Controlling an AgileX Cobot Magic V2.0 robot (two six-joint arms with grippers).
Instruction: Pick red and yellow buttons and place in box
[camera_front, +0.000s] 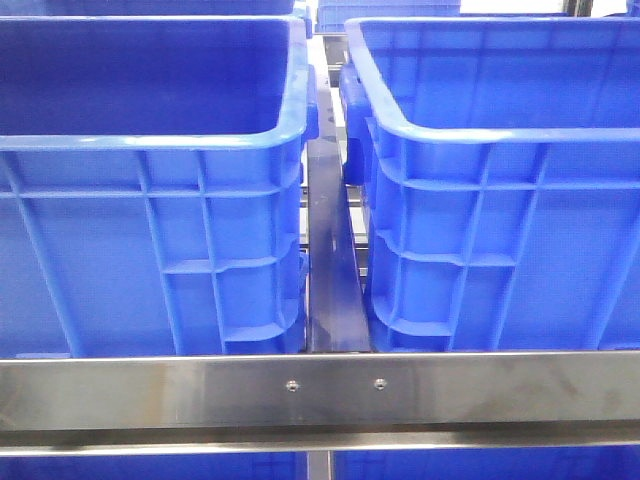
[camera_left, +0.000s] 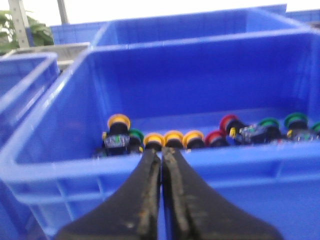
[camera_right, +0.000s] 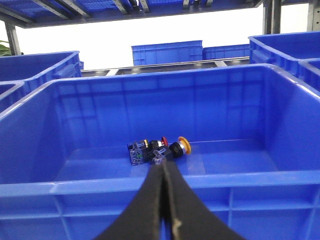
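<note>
Glossy round-capped yellow push buttons (camera_left: 174, 138) and red push buttons (camera_left: 216, 138) line the floor of a ribbed blue plastic crate (camera_left: 150, 170). My left hand (camera_left: 161, 152), black tapered fingers together, hovers at its rim. My right hand (camera_right: 164, 170), likewise closed and empty, hangs above a second blue moulded crate (camera_right: 100, 187) holding a few buttons (camera_right: 159, 149).

Two crates side by side behind rail (camera_front: 320, 385); left crate (camera_front: 150, 150), right crate (camera_front: 500, 150), narrow gap between.

Left gripper (camera_left: 161, 152) sat outside near wall of supply crate (camera_left: 50, 165), tips at rim. Row of buttons (camera_left: 172, 138) lay on crate floor just beyond tips, more buttons (camera_left: 265, 129) further along same wall.

Right gripper (camera_right: 162, 167) sat outside near wall of box (camera_right: 100, 185). Small cluster of buttons (camera_right: 157, 150) lay on box floor just beyond tips, mid-floor, well apart from side walls.
</note>
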